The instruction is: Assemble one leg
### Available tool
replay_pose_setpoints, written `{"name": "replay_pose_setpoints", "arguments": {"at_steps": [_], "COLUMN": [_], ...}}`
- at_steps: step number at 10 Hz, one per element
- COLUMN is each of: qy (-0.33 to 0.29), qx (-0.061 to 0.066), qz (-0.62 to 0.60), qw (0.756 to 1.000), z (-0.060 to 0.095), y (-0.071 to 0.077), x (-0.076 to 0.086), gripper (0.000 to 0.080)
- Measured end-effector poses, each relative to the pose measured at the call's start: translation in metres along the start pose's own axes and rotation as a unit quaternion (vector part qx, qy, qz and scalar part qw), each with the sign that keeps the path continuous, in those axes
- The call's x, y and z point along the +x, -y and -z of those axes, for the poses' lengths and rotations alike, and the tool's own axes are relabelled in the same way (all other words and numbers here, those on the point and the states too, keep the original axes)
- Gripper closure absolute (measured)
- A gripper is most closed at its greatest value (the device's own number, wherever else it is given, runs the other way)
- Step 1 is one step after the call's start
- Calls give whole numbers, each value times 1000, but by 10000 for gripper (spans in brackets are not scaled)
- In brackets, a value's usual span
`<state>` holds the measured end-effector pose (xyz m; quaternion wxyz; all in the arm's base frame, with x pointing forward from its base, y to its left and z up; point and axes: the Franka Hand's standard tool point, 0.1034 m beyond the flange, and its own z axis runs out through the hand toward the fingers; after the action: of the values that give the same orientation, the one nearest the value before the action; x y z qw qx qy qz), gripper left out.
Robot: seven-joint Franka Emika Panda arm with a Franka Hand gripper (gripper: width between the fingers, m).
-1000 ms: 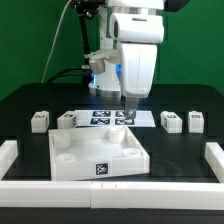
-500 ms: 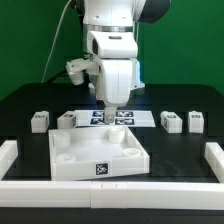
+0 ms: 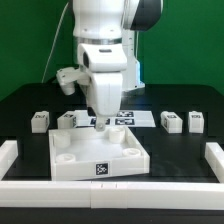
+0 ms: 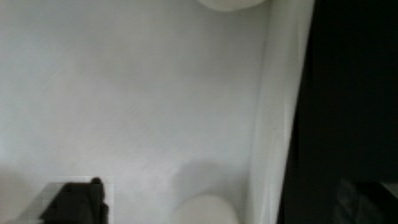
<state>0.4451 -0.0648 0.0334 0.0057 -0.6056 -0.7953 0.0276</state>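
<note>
Four small white legs with marker tags stand on the black table: two at the exterior view's left (image 3: 40,120) (image 3: 68,120) and two at its right (image 3: 171,121) (image 3: 195,122). The large white square panel (image 3: 120,160) with round corner sockets lies in front of them. My gripper (image 3: 100,124) hangs low over the panel's back edge, to the right of the second left leg. In the wrist view the gripper (image 4: 222,205) is open and empty over the panel's flat surface (image 4: 143,100). Two dark fingertips show, and a round socket (image 4: 231,3) shows at the picture's edge.
The marker board (image 3: 125,116) lies behind the panel, partly hidden by the arm. White rails border the table at the exterior view's left (image 3: 8,152), right (image 3: 214,156) and front (image 3: 110,190). In the wrist view the black table (image 4: 347,100) lies beside the panel's rim.
The arm has swung toward the exterior view's left, from over the marker board's right part to the panel's back edge near the left legs. The legs and the panel have not moved.
</note>
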Motion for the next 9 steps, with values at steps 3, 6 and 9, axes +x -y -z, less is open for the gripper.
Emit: {"name": "replay_pose_setpoints", "arguments": {"at_steps": [3,6,9], "qy": [-9,-8,-8], "qx": [13,11,15], "qz": [1,-19,-38], "qw": [1000,1000,999], "z": [-19,-19,-20], "y": [5,-3,-3], "x": [6,8,9], "gripper": [149,149,449]}}
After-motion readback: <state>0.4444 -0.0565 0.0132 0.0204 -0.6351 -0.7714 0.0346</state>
